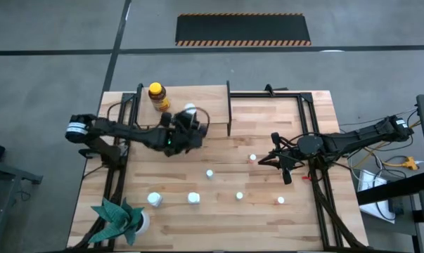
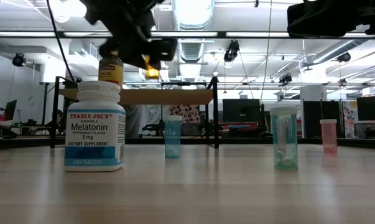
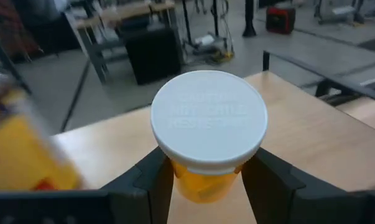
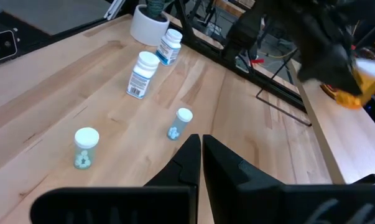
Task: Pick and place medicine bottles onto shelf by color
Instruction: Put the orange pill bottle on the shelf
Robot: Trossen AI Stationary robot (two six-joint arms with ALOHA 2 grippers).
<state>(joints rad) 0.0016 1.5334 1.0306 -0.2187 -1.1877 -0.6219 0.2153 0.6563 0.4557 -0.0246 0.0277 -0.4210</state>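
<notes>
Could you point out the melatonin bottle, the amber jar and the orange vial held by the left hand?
Melatonin bottle (image 2: 94, 127), low view, on its label.
Amber jar (image 1: 157, 97), high view, on its side just below the yellow lid.
Orange vial (image 3: 208, 117), left wrist view, on its white cap.

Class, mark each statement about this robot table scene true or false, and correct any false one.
1. The left gripper holds an orange bottle with a white cap. True.
2. The right gripper holds a bottle. False: it is shut and empty.
3. The amber jar with the yellow lid stands on the shelf. True.
4. The potted plant stands on the shelf. False: it stands at the table's near left corner.
5. The Melatonin bottle lies on its side. False: it stands upright.
</notes>
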